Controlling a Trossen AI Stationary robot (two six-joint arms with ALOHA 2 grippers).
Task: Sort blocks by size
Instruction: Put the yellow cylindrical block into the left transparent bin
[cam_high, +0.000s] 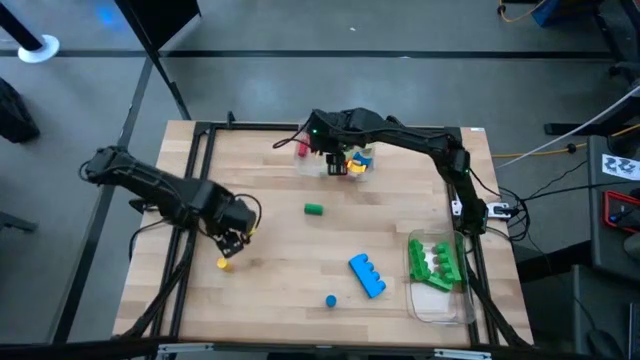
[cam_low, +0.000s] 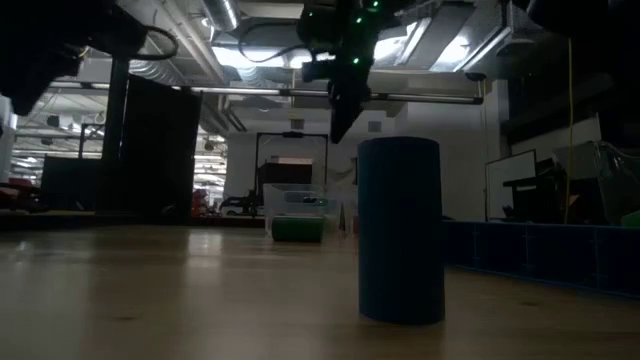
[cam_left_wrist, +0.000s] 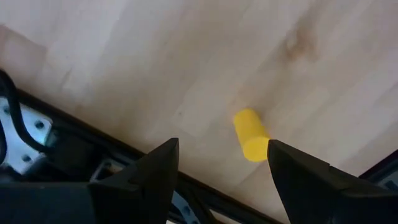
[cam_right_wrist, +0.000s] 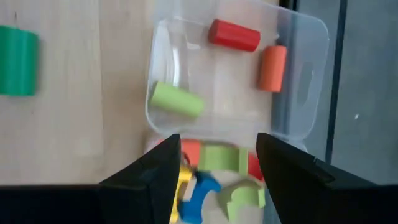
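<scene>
Looming nearest, a dark cylinder (cam_low: 400, 230) hides the table behind; its colour is blue. Left gripper (cam_left_wrist: 217, 165) open above yellow cylinder (cam_left_wrist: 251, 134); right gripper (cam_right_wrist: 214, 155) open over clear container (cam_right_wrist: 298, 81).

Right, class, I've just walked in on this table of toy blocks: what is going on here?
Two robot arms are sorting blocks. The left gripper hovers with open jaws over a yellow cylinder near the table's left edge. The right gripper, also open, hangs above a clear container of small pieces at the far side. Green bricks already sit in another container on the right. A blue brick, a green cylinder and a small blue cylinder lie loose.
</scene>
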